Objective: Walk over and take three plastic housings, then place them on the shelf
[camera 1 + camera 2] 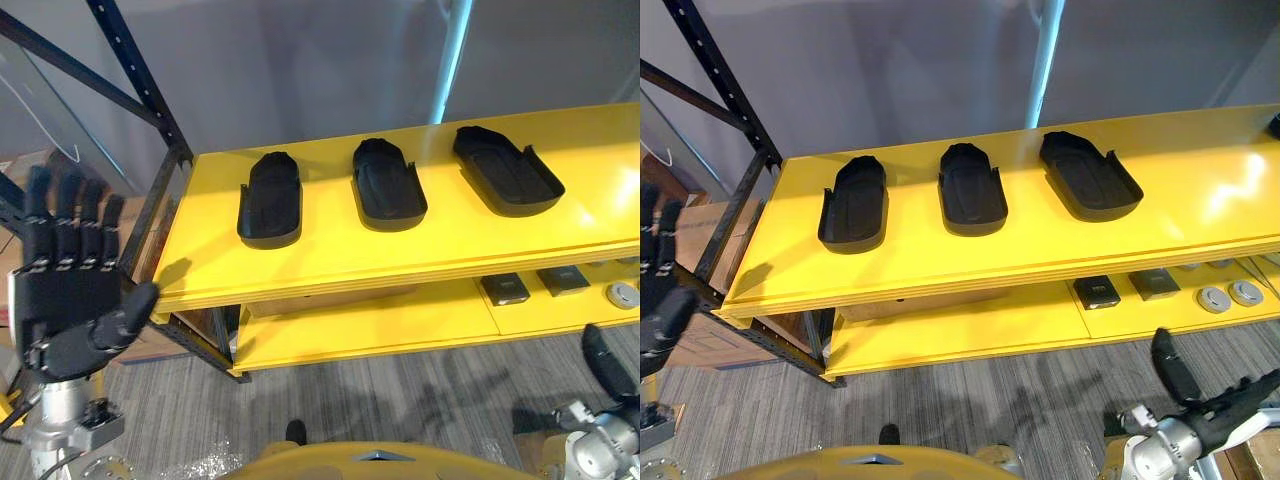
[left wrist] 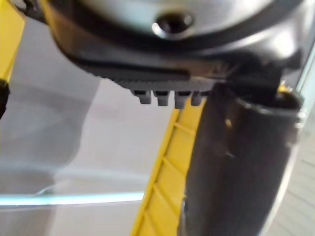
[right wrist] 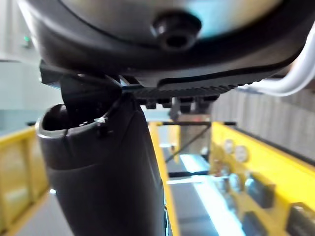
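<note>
Three black plastic housings lie in a row on the yellow shelf's top board (image 1: 400, 250), hollow sides up: the left one (image 1: 270, 200), the middle one (image 1: 387, 185) and the right one (image 1: 505, 170). My left hand (image 1: 70, 290) is raised off the shelf's left end, open with its fingers straight up, and it holds nothing. My right hand (image 1: 1200, 400) hangs low at the lower right over the floor, below the shelf's front edge. It is open and empty too. Neither hand touches a housing.
A black rack post (image 1: 140, 90) slants up at the shelf's left end. The lower yellow board (image 1: 380, 330) carries two small dark boxes (image 1: 505, 289) and round metal parts (image 1: 622, 294). Grey carpet (image 1: 400, 400) lies in front; a grey wall stands behind.
</note>
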Tool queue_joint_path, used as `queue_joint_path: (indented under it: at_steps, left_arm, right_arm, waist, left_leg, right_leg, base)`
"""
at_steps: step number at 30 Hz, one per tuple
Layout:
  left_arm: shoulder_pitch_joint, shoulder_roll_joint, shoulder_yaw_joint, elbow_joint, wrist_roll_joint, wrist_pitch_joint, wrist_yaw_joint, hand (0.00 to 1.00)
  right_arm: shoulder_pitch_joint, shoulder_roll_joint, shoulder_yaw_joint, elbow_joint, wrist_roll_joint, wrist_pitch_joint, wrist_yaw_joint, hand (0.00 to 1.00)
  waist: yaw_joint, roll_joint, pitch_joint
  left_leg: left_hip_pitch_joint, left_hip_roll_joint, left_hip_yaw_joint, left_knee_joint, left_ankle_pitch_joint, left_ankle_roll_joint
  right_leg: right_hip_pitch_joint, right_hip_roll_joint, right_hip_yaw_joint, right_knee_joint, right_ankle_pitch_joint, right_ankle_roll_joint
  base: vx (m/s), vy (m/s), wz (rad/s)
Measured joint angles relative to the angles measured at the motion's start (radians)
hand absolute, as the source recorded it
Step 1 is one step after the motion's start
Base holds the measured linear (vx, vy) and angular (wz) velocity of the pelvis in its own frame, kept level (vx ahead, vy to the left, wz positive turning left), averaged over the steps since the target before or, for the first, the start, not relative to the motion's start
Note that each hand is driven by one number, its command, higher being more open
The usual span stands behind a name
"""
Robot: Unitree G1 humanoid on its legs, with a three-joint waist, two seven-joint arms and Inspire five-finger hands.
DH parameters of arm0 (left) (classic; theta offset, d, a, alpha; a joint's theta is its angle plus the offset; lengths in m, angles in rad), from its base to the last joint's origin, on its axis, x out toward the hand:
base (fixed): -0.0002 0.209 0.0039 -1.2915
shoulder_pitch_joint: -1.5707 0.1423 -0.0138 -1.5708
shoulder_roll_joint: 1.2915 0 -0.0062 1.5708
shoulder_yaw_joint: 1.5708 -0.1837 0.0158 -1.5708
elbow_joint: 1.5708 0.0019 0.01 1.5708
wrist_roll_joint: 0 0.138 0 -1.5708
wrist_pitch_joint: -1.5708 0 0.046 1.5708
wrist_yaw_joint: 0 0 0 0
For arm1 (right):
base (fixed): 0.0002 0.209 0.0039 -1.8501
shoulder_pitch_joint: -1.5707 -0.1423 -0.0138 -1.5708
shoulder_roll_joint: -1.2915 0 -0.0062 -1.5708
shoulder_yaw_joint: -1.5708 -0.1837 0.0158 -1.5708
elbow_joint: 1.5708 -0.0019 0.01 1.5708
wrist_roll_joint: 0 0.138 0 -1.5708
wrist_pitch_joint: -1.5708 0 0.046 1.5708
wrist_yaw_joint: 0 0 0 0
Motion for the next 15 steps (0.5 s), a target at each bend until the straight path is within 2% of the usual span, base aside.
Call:
queue_joint_path:
  at_steps: [2, 4, 6, 7, 8, 10, 13, 14, 15]
  left_arm:
    - [-0.009, -0.004, 0.05, 0.064, -0.081, -0.012, -0.024, 1.0]
    - [-0.034, -0.022, 0.133, 0.208, -0.195, -0.049, -0.042, 1.0]
    - [-0.057, -0.042, 0.16, 0.33, -0.338, -0.072, -0.073, 1.0]
    - [-0.069, -0.055, 0.161, 0.398, -0.427, -0.075, -0.096, 1.0]
    - [-0.074, -0.064, 0.161, 0.427, -0.457, -0.075, -0.105, 1.0]
    - [-0.071, -0.092, 0.164, 0.53, -0.536, -0.067, -0.114, 1.0]
    - [-0.069, -0.123, 0.165, 0.615, -0.552, -0.05, -0.109, 1.0]
    - [-0.064, -0.136, 0.165, 0.647, -0.551, -0.027, -0.096, 1.0]
    - [-0.061, -0.146, 0.174, 0.693, -0.547, 0.01, -0.062, 1.0]
  right_arm:
    - [0.003, 0.002, 0.0, 0.056, 0.0, 0.023, 0.011, 1.0]
    - [0.004, 0.004, 0.007, 0.12, 0.001, 0.032, 0.018, 1.0]
    - [0.009, 0.004, 0.024, 0.17, 0.004, 0.041, 0.022, 1.0]
    - [0.012, 0.005, 0.033, 0.208, 0.009, 0.048, 0.023, 1.0]
    - [0.012, 0.007, 0.04, 0.222, 0.011, 0.056, 0.022, 1.0]
    - [0.021, 0.021, 0.059, 0.273, 0.051, 0.083, 0.034, 1.0]
    - [0.019, 0.047, 0.061, 0.311, 0.081, 0.09, 0.051, 1.0]
    - [0.018, 0.052, 0.061, 0.338, 0.092, 0.091, 0.067, 1.0]
    - [0.015, 0.059, 0.06, 0.361, 0.115, 0.091, 0.083, 1.0]
  waist:
    - [0.011, 0.0, 0.0]
    - [0.015, 0.0, 0.0]
    - [0.02, -0.006, 0.002]
    - [0.034, -0.013, 0.006]
    - [0.038, -0.018, 0.009]
    - [0.042, -0.041, 0.011]
    - [0.042, -0.062, 0.013]
    - [0.045, -0.063, 0.014]
    - [0.049, -0.077, 0.018]
  left_leg:
    - [-0.004, -0.003, -0.006, 0.0, 0.0, 0.001]
    - [-0.007, -0.007, -0.015, 0.0, 0.001, 0.003]
    - [-0.002, -0.011, -0.014, 0.0, -0.004, 0.007]
    - [0.007, -0.013, -0.013, 0.0, -0.006, 0.01]
    - [0.014, -0.015, -0.013, 0.0, -0.008, 0.01]
    - [0.03, -0.022, -0.013, -0.001, -0.019, 0.008]
    - [0.029, -0.025, 0.002, -0.001, -0.02, 0.009]
    - [0.029, -0.025, 0.01, -0.001, -0.02, 0.009]
    - [0.035, -0.028, 0.012, -0.001, -0.024, 0.008]
  right_leg:
    - [0.0, -0.002, -0.006, 0.0, -0.001, 0.001]
    - [0.002, -0.007, -0.014, 0.005, -0.002, -0.001]
    - [0.005, -0.011, -0.015, 0.015, -0.01, 0.003]
    - [0.012, -0.015, -0.016, 0.02, -0.016, 0.003]
    - [0.019, -0.018, -0.019, 0.02, -0.018, 0.004]
    - [0.042, -0.027, -0.034, 0.021, -0.028, 0.004]
    - [0.051, -0.034, -0.049, 0.02, -0.037, 0.012]
    - [0.054, -0.036, -0.054, 0.02, -0.041, 0.01]
    - [0.06, -0.039, -0.055, 0.02, -0.042, 0.008]
  base:
    - [0.0, -0.003, 0.14]
    - [0.01, 0.001, 0.12]
    - [0.01, 0.001, 0.04]
    - [0.02, 0.003, 0.04]
    - [0.02, 0.006, 0.05]
    - [0.02, 0.008, 0.11]
    - [0.02, 0.006, 0.18]
    - [0.03, 0.006, 0.09]
    - [0.03, 0.005, 0.04]
